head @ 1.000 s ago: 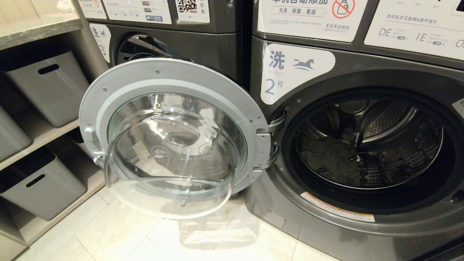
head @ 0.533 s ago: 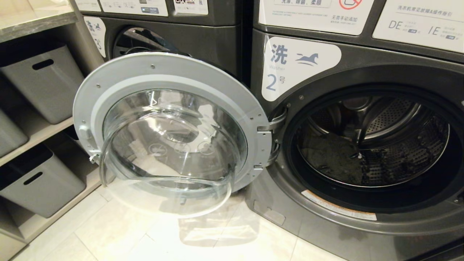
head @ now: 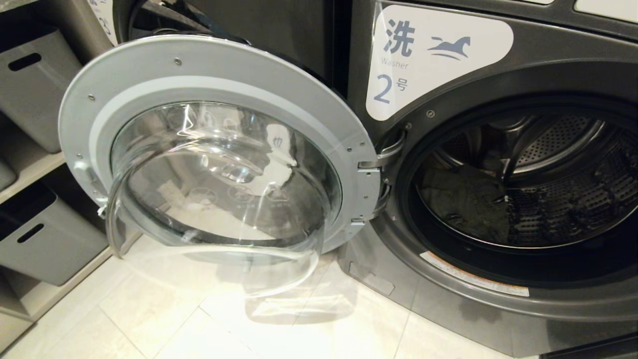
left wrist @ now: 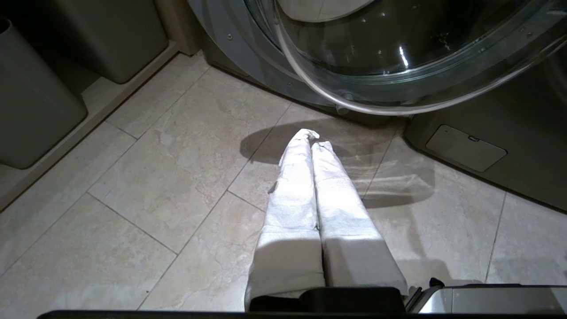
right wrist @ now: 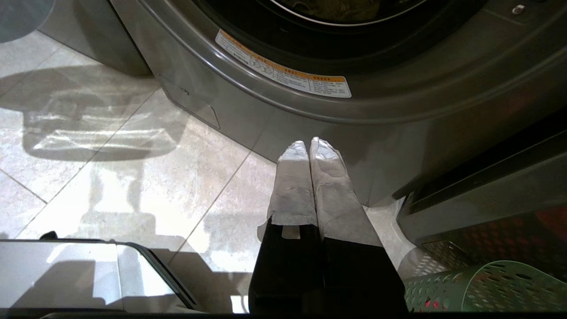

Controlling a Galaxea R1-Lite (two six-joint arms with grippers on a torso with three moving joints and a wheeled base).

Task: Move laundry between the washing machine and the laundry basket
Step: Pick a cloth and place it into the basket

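Dark grey washing machine [head: 448,164] found with round door [head: 219,144] swung fully open to the robot's left, clear glass bowl facing outward. Olive-grey laundry [head: 463,204] noted lying low in the perforated drum, left of centre. White label [head: 428,55] with blue "2" seen above the drum opening.

Left gripper [left wrist: 311,138] observed hanging over the tiled floor [left wrist: 146,190], just short of the open door's lower rim; cloth-wrapped fingers [left wrist: 292,186] pressed together along their full length, nothing held. Right gripper [right wrist: 308,144] observed pointing at the washer's lower front panel, below the yellow warning sticker [right wrist: 283,71]; fingers [right wrist: 332,186] likewise closed flat against each other, empty. Neither arm visible from the head camera.

Green laundry basket [right wrist: 483,288] recorded beside the right arm, only part of the holed rim showing; something red glimpsed through the holes. Grey bins [head: 35,85] noted on shelving left of the door.
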